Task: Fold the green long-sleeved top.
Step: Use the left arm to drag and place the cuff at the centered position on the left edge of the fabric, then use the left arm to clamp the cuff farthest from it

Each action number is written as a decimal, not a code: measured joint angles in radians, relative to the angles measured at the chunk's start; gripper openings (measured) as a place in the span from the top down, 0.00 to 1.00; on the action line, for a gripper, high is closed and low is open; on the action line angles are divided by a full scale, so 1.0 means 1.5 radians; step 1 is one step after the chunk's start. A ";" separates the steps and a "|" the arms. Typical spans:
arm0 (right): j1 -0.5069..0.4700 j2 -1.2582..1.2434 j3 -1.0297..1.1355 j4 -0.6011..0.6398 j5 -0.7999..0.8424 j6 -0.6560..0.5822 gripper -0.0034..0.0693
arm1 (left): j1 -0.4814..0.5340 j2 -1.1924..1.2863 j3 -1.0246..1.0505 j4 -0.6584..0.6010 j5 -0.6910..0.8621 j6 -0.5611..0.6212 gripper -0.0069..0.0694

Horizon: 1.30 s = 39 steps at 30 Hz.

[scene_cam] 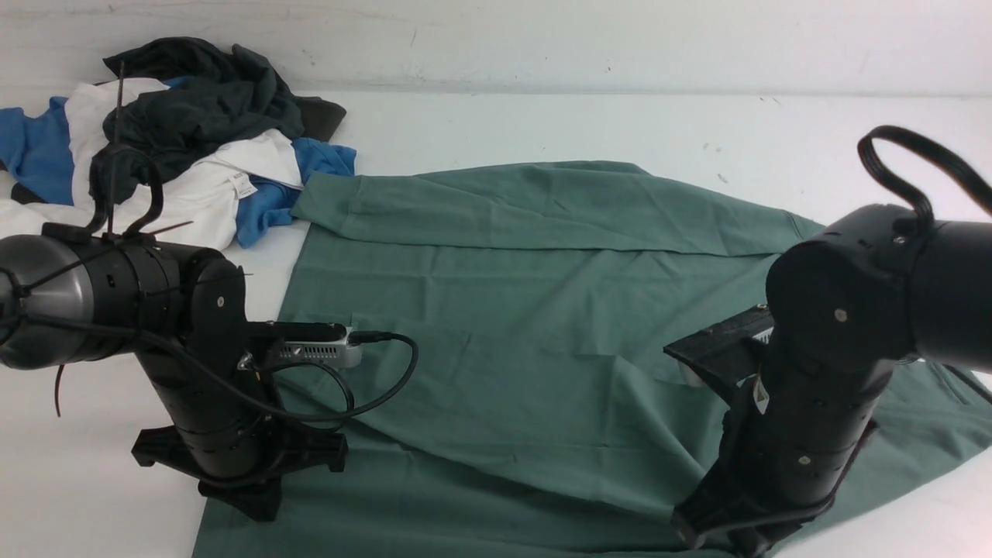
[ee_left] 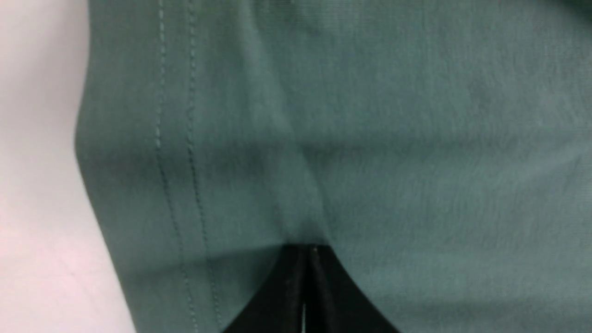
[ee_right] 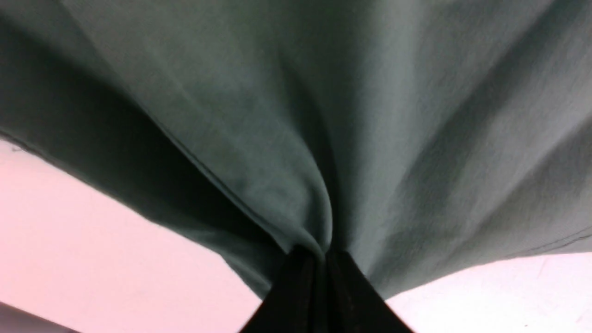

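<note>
The green long-sleeved top (scene_cam: pixel 504 325) lies spread and lightly creased on the white table (scene_cam: pixel 542 124), filling the middle and lower part of the front view. One sleeve is folded over it as a long band running left to right across the upper middle, and the cloth is widest that same way. I cannot tell which end is the neck. At lower left, the left gripper (ee_left: pixel 307 263) is clenched on the cloth just right of the double-stitched hem. At lower right, the right gripper (ee_right: pixel 321 268) pinches gathered, raised cloth.
</note>
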 joint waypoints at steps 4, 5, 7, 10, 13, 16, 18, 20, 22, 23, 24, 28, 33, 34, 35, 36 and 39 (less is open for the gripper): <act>0.000 0.000 0.024 0.012 -0.001 0.009 0.92 | 0.000 0.001 -0.001 0.000 0.005 0.001 0.91; 0.000 0.000 0.038 0.013 -0.001 0.011 0.89 | 0.000 0.001 -0.001 0.000 0.007 0.001 0.91; 0.000 0.000 0.051 0.010 0.005 0.011 0.82 | 0.000 0.001 -0.001 0.000 0.007 0.006 0.91; 0.000 -0.001 0.056 0.008 0.014 0.011 0.69 | 0.000 0.001 -0.001 0.000 0.011 0.018 0.91; 0.000 -0.001 0.056 0.007 0.014 0.011 0.53 | 0.000 -0.004 -0.001 -0.002 0.032 0.025 0.91; 0.000 -0.003 0.054 0.003 0.015 0.011 0.43 | 0.000 -0.023 0.005 -0.002 0.068 0.025 0.91; 0.000 -0.010 0.050 0.003 0.015 0.011 0.41 | 0.000 -0.058 0.006 0.000 0.085 0.025 0.91; 0.001 -0.030 0.043 0.004 0.015 0.011 0.42 | 0.000 -0.102 0.006 0.011 0.094 0.024 0.91; 0.001 -0.063 0.030 0.004 0.017 0.011 0.47 | 0.006 -0.140 0.004 0.024 0.109 0.016 0.91; 0.001 -0.073 0.024 0.004 0.018 0.011 0.49 | 0.010 -0.152 -0.001 0.025 0.114 0.014 0.91; 0.001 -0.094 0.010 0.001 0.021 0.011 0.54 | 0.018 -0.163 -0.013 0.027 0.128 0.011 0.91; 0.001 -0.151 -0.033 -0.021 0.025 0.011 0.72 | 0.065 -0.165 -0.094 0.030 0.170 0.007 0.91; -0.014 -0.179 -0.075 -0.042 0.032 0.011 0.94 | 0.114 -0.104 -0.275 0.018 0.194 0.025 0.91; -0.021 -0.179 -0.078 -0.040 0.033 0.011 0.95 | 0.117 -0.077 -0.325 0.017 0.198 0.029 0.91; -0.026 -0.179 -0.079 -0.040 0.033 0.011 0.96 | 0.118 -0.052 -0.365 0.013 0.200 0.031 0.91; -0.029 -0.179 -0.079 -0.038 0.033 0.011 0.97 | 0.118 -0.035 -0.389 0.011 0.201 0.032 0.91; -0.036 -0.179 -0.079 -0.023 0.036 0.011 0.97 | 0.118 0.067 -0.518 0.002 0.202 0.032 0.91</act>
